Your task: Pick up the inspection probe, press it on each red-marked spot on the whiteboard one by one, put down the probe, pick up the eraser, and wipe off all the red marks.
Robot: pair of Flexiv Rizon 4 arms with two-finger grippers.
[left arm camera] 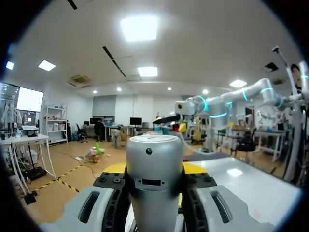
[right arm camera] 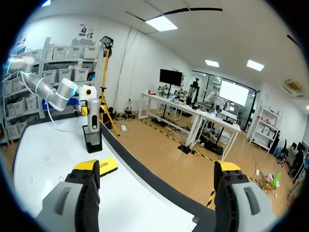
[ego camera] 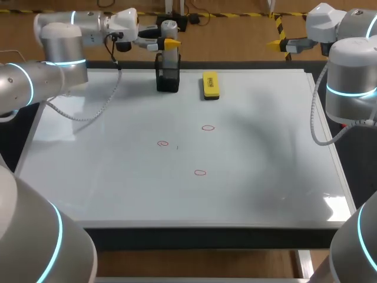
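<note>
At the far edge of the whiteboard [ego camera: 118, 177], the inspection probe [ego camera: 169, 56] stands upright in a black holder [ego camera: 168, 81]. The left gripper [ego camera: 171, 44] reaches it from the side, level with the probe's upper part.

Left wrist view: the probe's silver cylinder [left arm camera: 153, 159] sits between the fingers [left arm camera: 112, 193]. They press against it from both sides with no gap showing, and the yellow tips peek out just behind it. The pincer thus holds the probe, which is not lifted out of the holder.

On the board near the holder, apart from it and towards the robot's right, lies the yellow eraser [ego camera: 211, 84], flat and untouched.

Three small red marks [ego camera: 207, 127] are drawn as ovals near the middle of the board, apart from one another and from the holder.

Right wrist view: the right gripper [right arm camera: 157, 174] hangs at the board's far right corner with its pincer wide and nothing between the fingers. Ahead of it, across the board, are the eraser [right arm camera: 107, 166], the holder [right arm camera: 91, 142], the probe [right arm camera: 93, 116] and the left arm [right arm camera: 46, 89].
</note>
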